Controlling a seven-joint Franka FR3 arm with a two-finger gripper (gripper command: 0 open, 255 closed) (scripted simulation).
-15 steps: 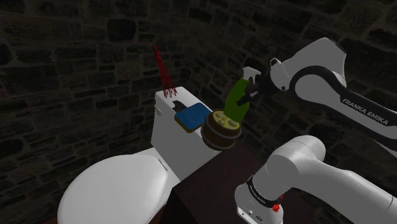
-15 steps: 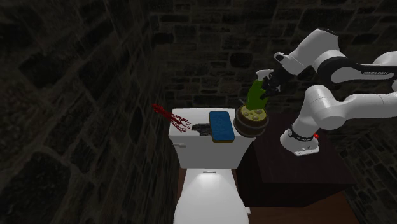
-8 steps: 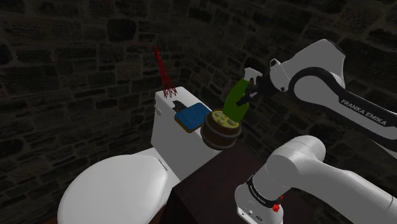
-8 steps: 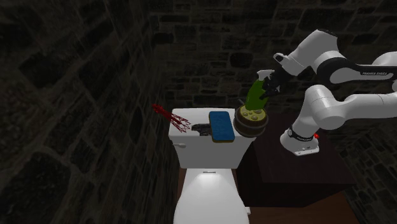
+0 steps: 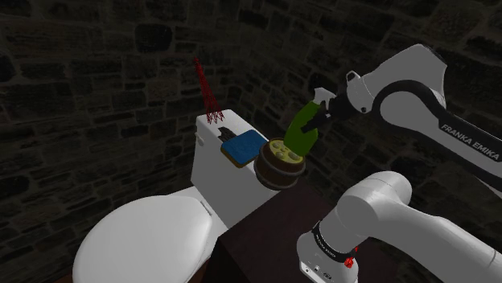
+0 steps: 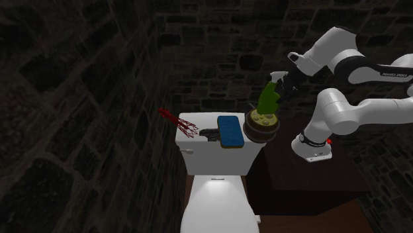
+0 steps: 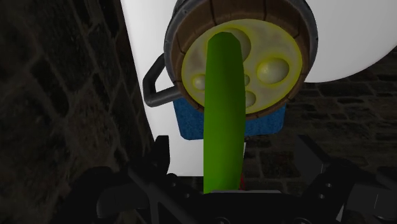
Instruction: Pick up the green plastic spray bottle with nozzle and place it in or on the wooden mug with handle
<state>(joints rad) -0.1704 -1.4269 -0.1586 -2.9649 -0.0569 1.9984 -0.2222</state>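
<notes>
The green spray bottle [image 5: 303,129] leans with its base on the yellow top of the wooden mug [image 5: 279,165], its white nozzle pointing up toward the arm. The mug stands at the toilet tank's end in the second exterior view, where the bottle [image 6: 268,99] rises from the mug [image 6: 260,127]. My gripper [image 5: 327,115] is at the bottle's upper end, also seen as the gripper [image 6: 286,85]. In the wrist view the bottle [image 7: 224,108] runs between my fingers [image 7: 157,158] with a gap on each side. The gripper [image 7: 233,162] is open and the mug's rim [image 7: 177,28] lies beyond it.
The white toilet tank [image 5: 211,161] carries a blue pad [image 5: 241,146] and a red branching ornament [image 5: 206,96]. The toilet lid [image 5: 145,237] lies below it. A dark cabinet [image 5: 265,241] stands beside the toilet, with my base [image 5: 326,253] on it. Stone walls close in behind.
My fingers have opened and let go of the bottle, and the hand has drawn back a little up and away. The bottle stays leaning on the mug.
</notes>
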